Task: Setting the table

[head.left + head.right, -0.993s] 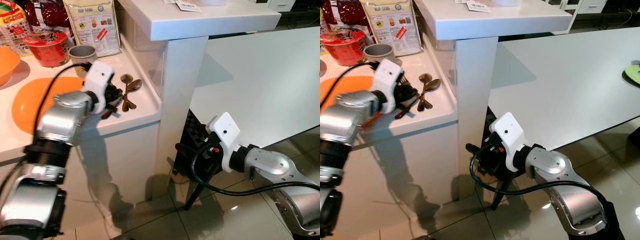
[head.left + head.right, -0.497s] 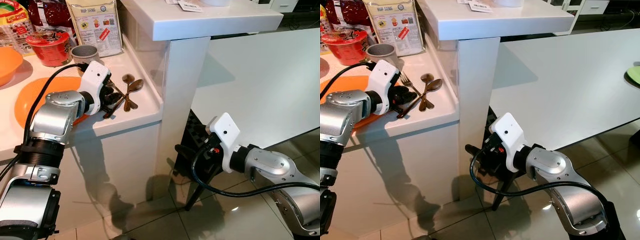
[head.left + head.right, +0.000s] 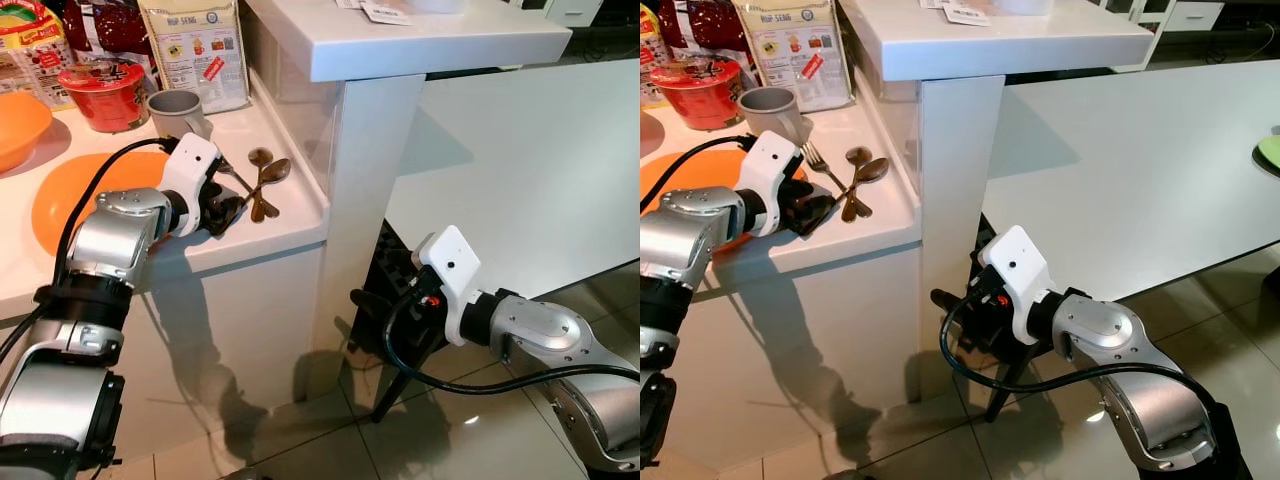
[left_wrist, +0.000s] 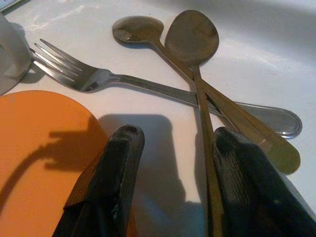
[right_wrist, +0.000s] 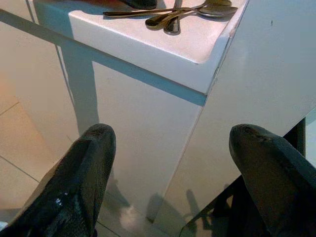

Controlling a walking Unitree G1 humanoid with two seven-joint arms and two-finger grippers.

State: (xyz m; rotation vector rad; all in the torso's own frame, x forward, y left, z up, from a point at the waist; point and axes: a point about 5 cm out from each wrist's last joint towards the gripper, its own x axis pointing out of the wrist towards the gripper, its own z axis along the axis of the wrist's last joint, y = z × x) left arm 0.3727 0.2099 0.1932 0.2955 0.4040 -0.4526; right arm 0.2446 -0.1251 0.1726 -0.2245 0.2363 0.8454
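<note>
Left claw (image 4: 170, 148) parted, low; right claw (image 5: 173, 163) parted, idle.

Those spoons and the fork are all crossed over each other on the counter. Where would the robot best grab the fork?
Probably by the fork's handle between the tines and where the two spoons cross over it. That stretch lies bare and flat. The open left gripper would come down from above, fingers straddling the thin handle.

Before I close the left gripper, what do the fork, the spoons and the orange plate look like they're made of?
Fork: looks like polished steel, silvery and mirror-like. Spoons: metal too, but with a warmer bronze tint; possibly coated. Orange plate: probably plastic, evenly coloured with a matte surface. The left gripper hovers open over the handles.
</note>
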